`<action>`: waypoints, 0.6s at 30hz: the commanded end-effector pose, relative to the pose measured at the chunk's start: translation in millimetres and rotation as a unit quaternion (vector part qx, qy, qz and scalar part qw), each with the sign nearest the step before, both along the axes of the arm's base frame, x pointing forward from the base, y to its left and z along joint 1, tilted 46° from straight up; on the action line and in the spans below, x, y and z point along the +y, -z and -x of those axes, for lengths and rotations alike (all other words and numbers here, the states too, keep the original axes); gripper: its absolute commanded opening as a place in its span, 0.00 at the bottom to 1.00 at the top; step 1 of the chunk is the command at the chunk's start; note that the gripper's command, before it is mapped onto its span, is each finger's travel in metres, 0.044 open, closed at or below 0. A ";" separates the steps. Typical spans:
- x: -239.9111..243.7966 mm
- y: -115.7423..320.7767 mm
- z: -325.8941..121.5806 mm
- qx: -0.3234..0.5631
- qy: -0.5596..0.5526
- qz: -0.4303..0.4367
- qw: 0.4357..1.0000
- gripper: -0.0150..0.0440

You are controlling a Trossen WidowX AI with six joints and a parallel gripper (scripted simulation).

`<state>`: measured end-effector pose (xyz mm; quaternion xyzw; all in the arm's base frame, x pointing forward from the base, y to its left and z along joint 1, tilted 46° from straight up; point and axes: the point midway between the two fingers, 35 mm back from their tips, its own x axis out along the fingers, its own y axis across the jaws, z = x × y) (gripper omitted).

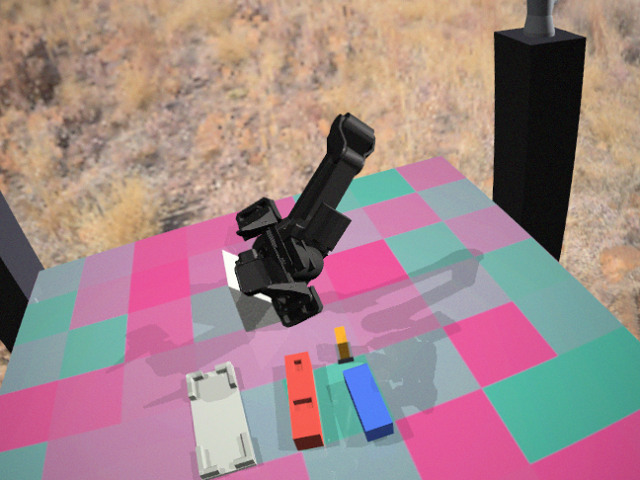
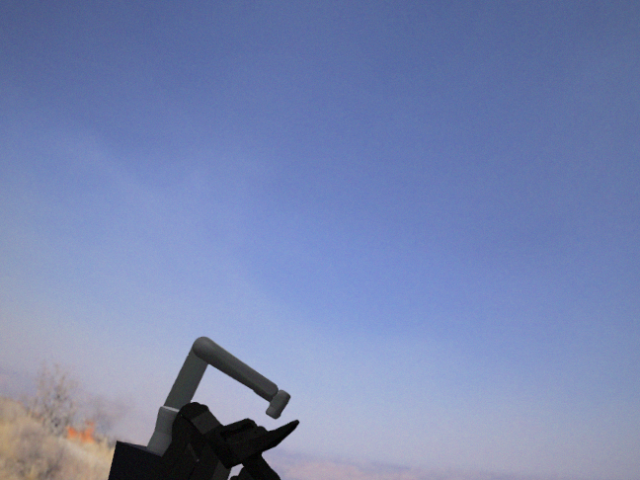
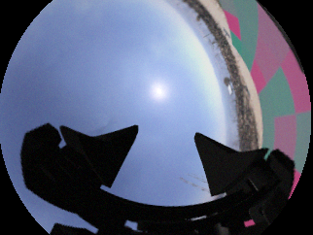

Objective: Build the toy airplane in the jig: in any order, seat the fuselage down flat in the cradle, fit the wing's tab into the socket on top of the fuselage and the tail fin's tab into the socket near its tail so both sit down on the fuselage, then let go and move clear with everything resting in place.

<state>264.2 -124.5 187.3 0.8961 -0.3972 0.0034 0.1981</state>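
The off-white cradle (image 1: 219,417) lies at the front left in the top view, with raised corner walls and nothing in it. The red fuselage (image 1: 298,381) lies on the table to its right, with a wide socket and a small socket facing up. The blue wing (image 1: 365,395) lies to the right of the fuselage, and its tab is not visible. The small orange tail fin (image 1: 340,336) lies behind them, with a dark near end. My gripper (image 1: 277,263) (image 3: 167,132) is open and empty, raised above the table behind the parts; the wrist view shows sky between its fingers.
A white flat patch (image 1: 229,270) on the checkered table (image 1: 160,281) is partly hidden behind the gripper. A black pillar (image 1: 534,128) carrying a grey arm base stands beyond the table's right edge. Another dark pillar (image 1: 11,315) stands at the left edge.
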 end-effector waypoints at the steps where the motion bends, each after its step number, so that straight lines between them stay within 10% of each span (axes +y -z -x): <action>1: 0.0 0.0 0.0 0.000 0.000 0.000 1.000 0.98; 8: 5.5 52.2 -62.5 0.345 -0.084 0.183 0.917 1.00; 18: 30.2 150.9 -87.5 0.640 -0.391 0.433 0.501 1.00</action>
